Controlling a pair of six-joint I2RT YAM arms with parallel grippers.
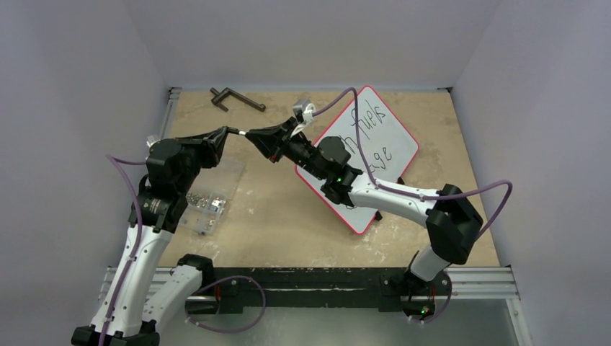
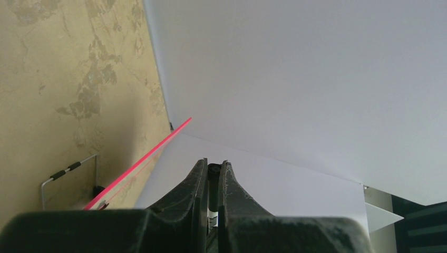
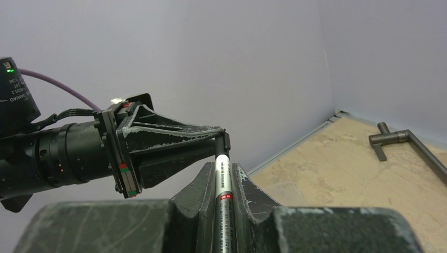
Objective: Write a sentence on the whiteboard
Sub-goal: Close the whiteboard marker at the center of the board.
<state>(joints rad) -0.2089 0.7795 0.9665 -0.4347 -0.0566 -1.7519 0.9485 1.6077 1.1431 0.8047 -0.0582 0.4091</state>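
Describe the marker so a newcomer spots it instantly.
Find the large glossy white, red-rimmed whiteboard at the table's far right. Left of it, left gripper and right gripper meet tip to tip. The thin white marker bridges them, alone pinched at both ends.

Robotics lab cell: plain violet walls (image 1: 302, 36), scuffed tan table (image 1: 288, 209), aluminium mounting rail (image 1: 490, 277), two cabled robot arms (image 1: 403, 198).

- Sentence (image 1: 376, 128): the right arm (image 1: 339, 173) covers its left part. Only "h fuels" and, below that, "ge" can be read on the whiteboard (image 1: 400, 148).
- Marker (image 3: 223, 182): the barrel is cut off by the bottom edge of the right wrist view. Its print is too small to read. The far end is hidden between the fingertips of the left gripper (image 3: 224, 141).
- Clear bag (image 1: 216, 189): holds small metallic contents, too small to identify.
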